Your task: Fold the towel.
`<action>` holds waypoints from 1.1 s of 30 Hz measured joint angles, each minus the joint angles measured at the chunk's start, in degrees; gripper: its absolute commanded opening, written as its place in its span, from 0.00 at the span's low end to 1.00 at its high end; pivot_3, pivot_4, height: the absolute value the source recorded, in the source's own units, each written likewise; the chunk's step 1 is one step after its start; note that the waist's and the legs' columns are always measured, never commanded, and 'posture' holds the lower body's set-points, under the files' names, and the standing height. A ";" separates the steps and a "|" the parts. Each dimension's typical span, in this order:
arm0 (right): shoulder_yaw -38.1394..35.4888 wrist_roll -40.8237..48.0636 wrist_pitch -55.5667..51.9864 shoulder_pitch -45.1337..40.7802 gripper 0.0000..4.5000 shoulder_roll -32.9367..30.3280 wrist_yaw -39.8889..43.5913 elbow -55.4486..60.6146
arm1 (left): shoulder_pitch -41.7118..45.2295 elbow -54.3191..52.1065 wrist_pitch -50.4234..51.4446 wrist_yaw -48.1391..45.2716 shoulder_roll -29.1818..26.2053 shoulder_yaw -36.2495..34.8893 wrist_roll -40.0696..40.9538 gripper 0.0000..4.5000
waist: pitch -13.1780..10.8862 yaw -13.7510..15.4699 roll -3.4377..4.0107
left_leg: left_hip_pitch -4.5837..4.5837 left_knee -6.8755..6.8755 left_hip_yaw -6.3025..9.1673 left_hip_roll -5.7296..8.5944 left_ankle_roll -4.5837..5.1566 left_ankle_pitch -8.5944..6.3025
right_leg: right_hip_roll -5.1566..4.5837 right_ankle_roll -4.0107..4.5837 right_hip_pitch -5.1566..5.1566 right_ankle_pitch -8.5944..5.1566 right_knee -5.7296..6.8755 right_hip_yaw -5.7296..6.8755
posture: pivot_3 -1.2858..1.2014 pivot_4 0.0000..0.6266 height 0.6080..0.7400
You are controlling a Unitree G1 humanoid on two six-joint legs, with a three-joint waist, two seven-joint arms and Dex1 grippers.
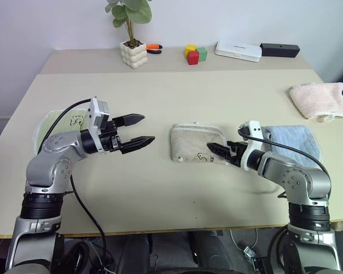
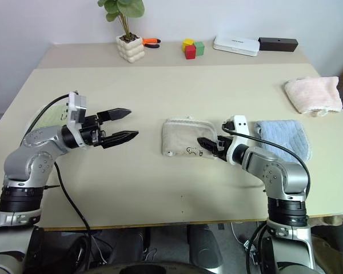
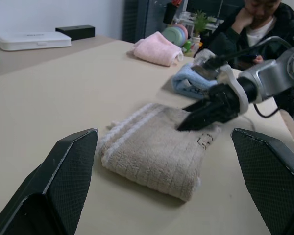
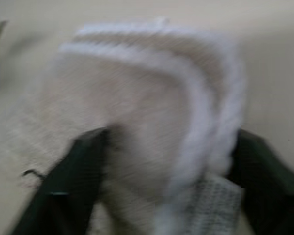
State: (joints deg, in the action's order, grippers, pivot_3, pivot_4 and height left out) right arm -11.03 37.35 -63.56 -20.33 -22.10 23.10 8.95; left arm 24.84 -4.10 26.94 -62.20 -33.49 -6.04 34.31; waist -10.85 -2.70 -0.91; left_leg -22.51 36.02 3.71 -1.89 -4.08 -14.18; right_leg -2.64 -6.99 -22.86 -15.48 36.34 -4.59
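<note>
The beige towel [image 1: 195,142] lies folded into a small rectangle at the middle of the table, its whitish edging and small dark logo toward the right side. My right gripper [image 1: 215,150] reaches in from the right, tilted down at that edge. In the right wrist view the towel [image 4: 147,98] bulges between its two spread fingers [image 4: 83,166]. My left gripper [image 1: 147,129] hovers open and level to the left of the towel, well apart from it, holding nothing; its wrist view looks across at the towel [image 3: 154,152].
A pale green towel [image 1: 48,128] lies under my left arm. A light blue towel [image 1: 294,140] sits behind my right arm, a pink one [image 1: 320,100] at far right. A plant pot [image 1: 133,54], blocks [image 1: 195,54] and boxes [image 1: 238,51] line the back. A person [image 3: 264,19] sits beyond.
</note>
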 measured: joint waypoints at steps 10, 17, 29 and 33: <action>-8.04 4.19 -0.86 -1.77 0.01 6.79 -5.53 -1.91 | 0.54 0.98 -0.97 0.80 2.15 1.26 -0.06 1.00 | -0.02 0.31 0.01 | -0.07 0.03 0.00 0.02 0.00 0.00 | -0.03 -0.01 -0.02 0.00 0.00 0.01 | 0.52 0.24 1.00; -29.07 18.21 0.72 -3.94 0.01 9.79 -22.39 6.71 | 5.40 7.06 -3.91 -2.68 6.87 5.29 -0.91 1.00 | -0.04 0.77 0.07 | -0.37 0.05 0.02 0.04 0.00 0.00 | -0.05 -0.01 -0.28 0.01 0.04 0.04 | 0.52 0.24 1.00; -40.96 37.93 15.15 6.95 0.01 8.58 -50.26 22.73 | 17.87 26.12 -11.52 -11.08 17.26 9.79 -4.95 1.00 | -0.05 0.25 0.12 | -0.52 0.05 0.02 0.04 0.02 0.00 | -0.02 -0.01 -0.43 0.00 0.07 0.01 | 0.52 0.24 1.00; -39.45 40.58 20.68 14.11 0.01 11.65 -54.32 27.67 | 19.52 28.95 -13.35 -12.71 18.56 9.82 -5.85 1.00 | -0.01 0.10 0.20 | -0.51 0.06 0.00 0.04 0.02 0.00 | 0.00 -0.01 -0.47 0.01 0.07 -0.03 | 0.52 0.24 1.00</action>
State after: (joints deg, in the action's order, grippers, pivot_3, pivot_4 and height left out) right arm -50.48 77.92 -42.87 -6.22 -10.45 -31.23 36.62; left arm 44.37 24.85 13.59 -74.91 -14.93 3.78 28.46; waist -10.86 -2.59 -0.71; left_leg -23.02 36.08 3.71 -1.85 -4.06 -14.18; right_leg -2.64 -7.01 -23.33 -15.47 36.42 -4.62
